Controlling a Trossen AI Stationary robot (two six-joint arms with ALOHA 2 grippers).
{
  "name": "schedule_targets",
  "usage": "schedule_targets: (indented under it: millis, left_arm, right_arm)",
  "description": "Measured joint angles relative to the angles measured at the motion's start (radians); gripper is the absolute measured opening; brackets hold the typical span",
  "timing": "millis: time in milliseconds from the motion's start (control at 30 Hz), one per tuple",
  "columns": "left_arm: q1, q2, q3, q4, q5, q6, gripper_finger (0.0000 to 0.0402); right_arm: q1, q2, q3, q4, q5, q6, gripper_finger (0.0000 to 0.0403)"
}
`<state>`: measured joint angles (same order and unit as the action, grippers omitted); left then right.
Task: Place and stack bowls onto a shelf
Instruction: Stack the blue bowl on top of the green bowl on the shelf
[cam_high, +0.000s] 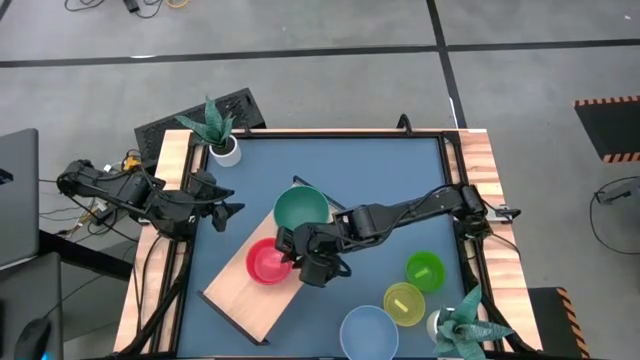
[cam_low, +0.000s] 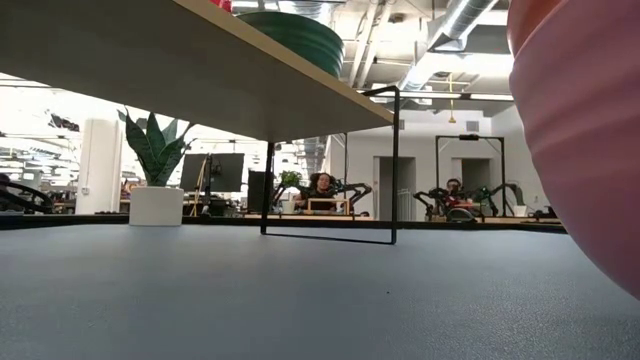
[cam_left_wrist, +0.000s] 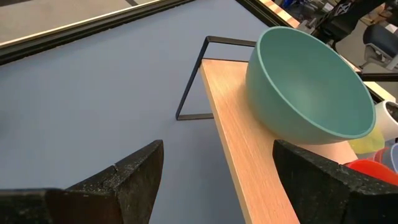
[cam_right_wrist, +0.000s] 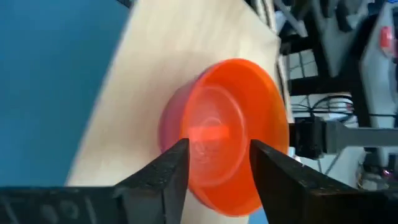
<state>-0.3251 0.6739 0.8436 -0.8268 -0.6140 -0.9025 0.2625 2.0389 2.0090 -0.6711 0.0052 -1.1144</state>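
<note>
- Right claw (cam_high: 292, 256) over the shelf (cam_high: 232, 295), fingers parted around the red bowl (cam_right_wrist: 227, 127), apparently nested in a pink one;
- Left claw (cam_high: 232, 213) open, waiting near the teal bowl (cam_high: 301, 208).

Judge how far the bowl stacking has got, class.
Done: the teal bowl and the red bowl sit on the shelf. In hand: the right pincer straddles the red bowl's rim, fingers apart. Left: two lime bowls and a blue bowl remain on the table. The left pincer waits open.
</note>
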Motion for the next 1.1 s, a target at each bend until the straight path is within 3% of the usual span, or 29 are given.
schedule_targets:
  millis: [133,267,500,633,767,1100]
  left_arm:
    - [0.0,0.0,0.0,0.001,0.002,0.0,0.0286]
    - [0.0,0.0,0.0,-0.002,0.007,0.0,0.0286]
    - [0.0,0.0,0.0,-0.011,0.006,-0.022,0.0286]
    - [0.0,0.0,0.0,-0.012,0.006,-0.031,0.0286]
    - [0.0,0.0,0.0,-0.013,0.006,-0.041,0.0286]
    - [0.0,0.0,0.0,-0.013,0.001,-0.043,0.0286]
  right_arm:
    - [0.015,-0.033,-0.002,0.045,0.104,0.121,0.0202]
    - [0.029,-0.11,0.001,-0.018,0.272,0.462,0.0199]
    - [0.021,-0.215,0.001,-0.493,0.272,1.335,0.0196]
    - [0.081,-0.214,-0.007,-0.776,0.203,1.67,0.0196]
    - [0.186,-0.193,-0.066,-0.8,0.151,1.828,0.0196]
    - [0.313,-0.177,-0.261,-0.488,0.069,2.054,0.0196]
